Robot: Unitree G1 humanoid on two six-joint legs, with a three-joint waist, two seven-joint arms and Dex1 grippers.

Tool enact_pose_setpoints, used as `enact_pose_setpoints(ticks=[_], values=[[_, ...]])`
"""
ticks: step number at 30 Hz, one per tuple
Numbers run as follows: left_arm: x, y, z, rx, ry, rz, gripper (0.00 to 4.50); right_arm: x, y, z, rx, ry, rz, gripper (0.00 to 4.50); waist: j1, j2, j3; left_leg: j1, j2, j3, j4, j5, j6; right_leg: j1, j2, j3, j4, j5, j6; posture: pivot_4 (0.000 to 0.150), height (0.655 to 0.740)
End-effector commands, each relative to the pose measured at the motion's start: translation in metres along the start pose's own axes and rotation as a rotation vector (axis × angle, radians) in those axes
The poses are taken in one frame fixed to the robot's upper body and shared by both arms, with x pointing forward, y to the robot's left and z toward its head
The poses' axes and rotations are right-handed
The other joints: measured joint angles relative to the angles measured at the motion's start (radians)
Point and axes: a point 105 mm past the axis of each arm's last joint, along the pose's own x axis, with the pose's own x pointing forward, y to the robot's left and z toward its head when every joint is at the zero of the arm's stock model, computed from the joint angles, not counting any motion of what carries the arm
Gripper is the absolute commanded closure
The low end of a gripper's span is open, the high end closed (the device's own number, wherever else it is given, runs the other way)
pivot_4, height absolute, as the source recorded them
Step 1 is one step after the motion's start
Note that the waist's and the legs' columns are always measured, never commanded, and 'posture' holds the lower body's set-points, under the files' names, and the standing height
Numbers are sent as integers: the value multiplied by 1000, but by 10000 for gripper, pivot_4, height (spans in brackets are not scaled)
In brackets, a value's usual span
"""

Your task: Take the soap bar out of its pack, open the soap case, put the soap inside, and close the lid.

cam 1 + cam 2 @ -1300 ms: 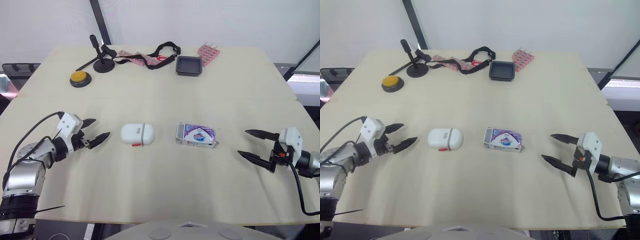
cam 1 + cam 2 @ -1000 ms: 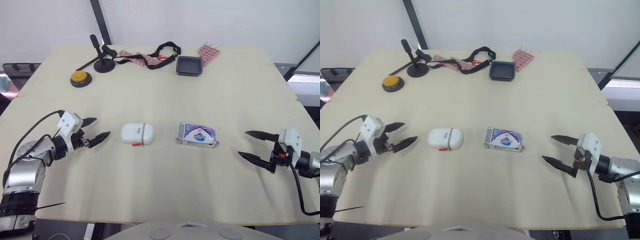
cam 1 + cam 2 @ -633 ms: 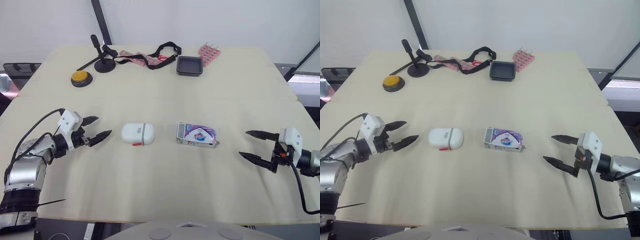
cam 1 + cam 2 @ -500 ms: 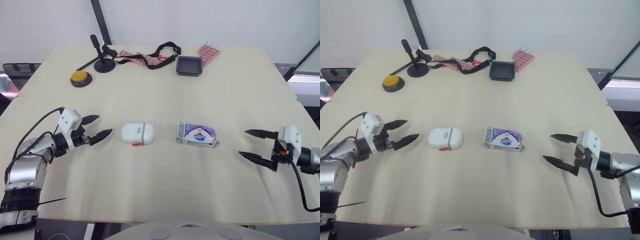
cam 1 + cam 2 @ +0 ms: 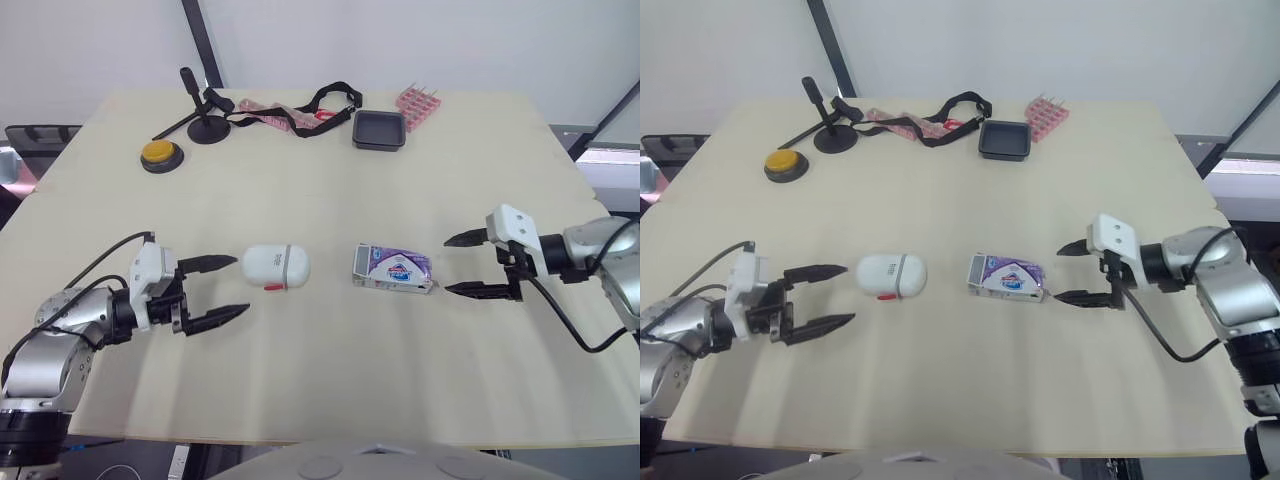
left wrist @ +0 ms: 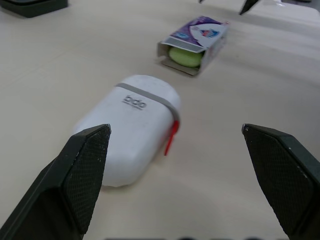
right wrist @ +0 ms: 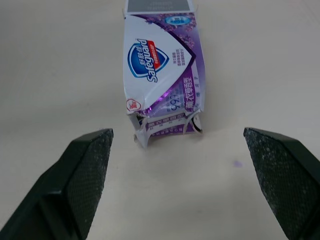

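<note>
With right gripper point(image 5: 447, 266) spread wide and empty just beside the soap pack point(image 5: 393, 269), nearer the table's point(image 5: 330, 190) front edge than its back, and left gripper point(image 5: 242, 285) equally apart by the soap case point(image 5: 275, 266), pinch lightly across flat faces: thin card, light, likely crushable.

The left arm point(image 5: 45, 365), silver metal with a black cable looped over it, reaches in from 8 o'clock of the head view. Its left gripper point(image 5: 241, 286), a white block with two black textured fingers point(image 6: 82, 170), points toward 3 o'clock, fingers spread wide. The silver-grey right arm point(image 5: 610, 242) comes in from 3 o'clock. Its right gripper point(image 5: 447, 266) points toward 9 o'clock, its black fingers point(image 7: 87, 170) likewise wide apart, the wrist apparently rolled slightly.
</note>
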Motion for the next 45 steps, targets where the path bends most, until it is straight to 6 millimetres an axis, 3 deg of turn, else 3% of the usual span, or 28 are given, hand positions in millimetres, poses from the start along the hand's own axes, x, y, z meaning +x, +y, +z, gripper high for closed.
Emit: enact_pose_setpoints(ticks=[1,9,21,45], values=[[5,-11,6,72,-12,-40,158,11,-9,14,-43,5,0,0,-2,0,0,0,0,0,0,0,0,-1,0,0,1,0,0,1500,7400],[13,-17,4,53,-31,-28,158,24,4,18,0,7,66,0,7,0,0,0,0,1,1,0,0,-2,0,2,4,0,0,1500,7400],[16,-14,7,58,-37,-4,158,29,3,6,68,-14,12,0,7,0,0,0,0,3,1,0,0,-3,1,4,5,0,0,1500,7400],[19,-12,8,65,-31,-1,158,36,-2,-4,29,-8,-41,0,7,0,0,1,0,4,2,0,-1,-3,1,5,6,0,0,1500,7400]])
